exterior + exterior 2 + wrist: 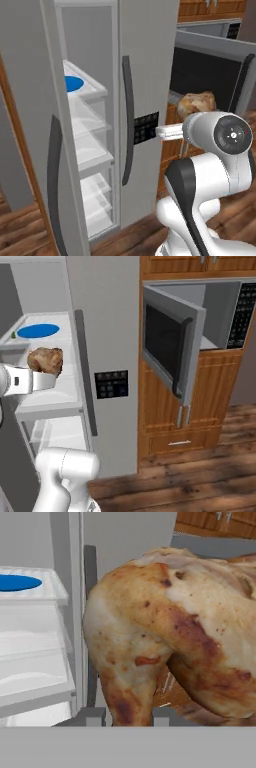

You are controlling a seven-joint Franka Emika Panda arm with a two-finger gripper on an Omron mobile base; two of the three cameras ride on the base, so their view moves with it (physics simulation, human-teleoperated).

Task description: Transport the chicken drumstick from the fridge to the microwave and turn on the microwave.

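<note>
Already out of the fridge (pixel 145 55), the chicken drumstick (pixel 46 360) hangs in the air in front of the closed right-hand fridge door, pinched in the gripper (pixel 129 714), whose jaws stand partly closed with the meat between them; in the hand view the two dark fingertips (pixel 95 716) flank its lower end. From the left base view the drumstick (pixel 196 104) sits just above the white wrist, level with the lower edge of the microwave door (pixel 212 70). That door is swung wide open toward the room, its black glass window and dark vertical bar handle (pixel 182 358) jutting out between the gripper and the microwave (pixel 220 316) cavity, so the door's free edge stands in the path on the fridge side. Beyond it the grey interior lies open, with the keypad panel (pixel 241 313) at its right. Wooden cabinet fronts (pixel 175 421) fill the wall under the microwave, above a wood plank floor (pixel 200 476). The left fridge door (pixel 30 125) is also swung open, showing white translucent shelves (pixel 90 135); a blue plate (pixel 73 83) lies on the top shelf, and the lower shelves look bare. The small black panel (pixel 111 384) sits on the closed door beside its long dark handle (pixel 128 120)
</note>
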